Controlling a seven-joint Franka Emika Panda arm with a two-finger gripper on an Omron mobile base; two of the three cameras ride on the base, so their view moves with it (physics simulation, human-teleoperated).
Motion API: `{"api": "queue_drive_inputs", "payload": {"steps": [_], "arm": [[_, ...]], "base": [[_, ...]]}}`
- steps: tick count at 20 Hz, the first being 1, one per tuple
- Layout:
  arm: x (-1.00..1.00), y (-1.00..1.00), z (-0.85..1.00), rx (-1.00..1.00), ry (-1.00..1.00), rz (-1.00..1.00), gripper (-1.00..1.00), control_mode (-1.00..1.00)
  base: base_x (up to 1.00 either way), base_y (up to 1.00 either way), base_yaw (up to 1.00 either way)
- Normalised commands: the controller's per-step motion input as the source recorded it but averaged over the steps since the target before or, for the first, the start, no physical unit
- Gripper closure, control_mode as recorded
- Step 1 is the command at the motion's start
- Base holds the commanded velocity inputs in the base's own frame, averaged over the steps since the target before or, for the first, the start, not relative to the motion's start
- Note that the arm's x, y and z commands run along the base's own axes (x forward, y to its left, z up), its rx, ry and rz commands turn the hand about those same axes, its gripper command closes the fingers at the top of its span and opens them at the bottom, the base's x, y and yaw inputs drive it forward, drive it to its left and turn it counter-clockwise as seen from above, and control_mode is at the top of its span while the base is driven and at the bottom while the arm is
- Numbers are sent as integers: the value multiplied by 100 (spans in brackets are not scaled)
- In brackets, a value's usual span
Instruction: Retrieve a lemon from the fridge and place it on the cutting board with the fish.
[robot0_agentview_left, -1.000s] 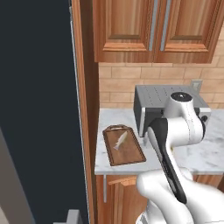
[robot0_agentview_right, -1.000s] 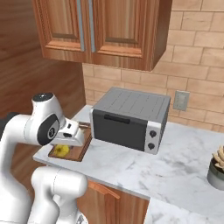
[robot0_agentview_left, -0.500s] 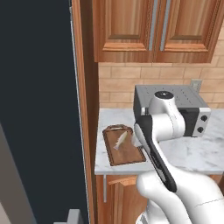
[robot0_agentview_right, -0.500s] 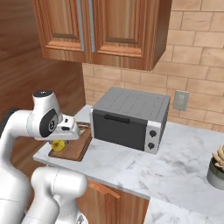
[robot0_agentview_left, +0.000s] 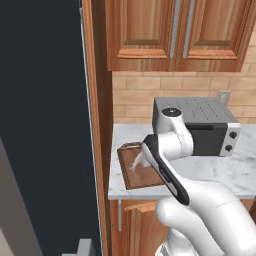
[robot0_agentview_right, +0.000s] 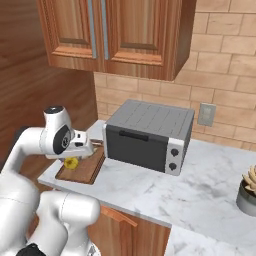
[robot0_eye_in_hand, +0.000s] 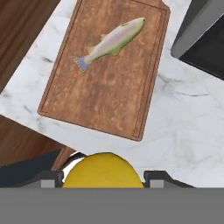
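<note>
Yellow fills the bottom of the hand view: the lemon sits pinched between the fingers of the gripper, held above the near end of the cutting board. The fish lies toward the board's far end, leaving bare wood beneath the fruit. Retrieval looks done; what remains, as I judge it, is lowering the lemon onto the board beside the fish and letting go.

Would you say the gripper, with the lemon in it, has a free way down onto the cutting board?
Probably yes: the gripper holds the lemon near the board, whose near end is bare; the fish lies at the far end.
</note>
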Motion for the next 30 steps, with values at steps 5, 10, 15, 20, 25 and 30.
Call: {"api": "queue_drive_inputs", "payload": {"steps": [5, 10, 15, 20, 25, 30], "arm": [[40, 1, -37, -8, 0, 9, 100, -100], [31, 9, -29, -2, 0, 15, 100, -100], [26, 14, -18, 0, 0, 14, 100, -100], [46, 3, -19, 0, 0, 13, 100, -100], [45, 0, -24, 0, 0, 11, 100, -100], [44, 0, -21, 0, 0, 10, 100, -100]], "base": [[0, 0, 0], [0, 0, 0], [0, 0, 0], [0, 0, 0], [0, 0, 0], [0, 0, 0]]}}
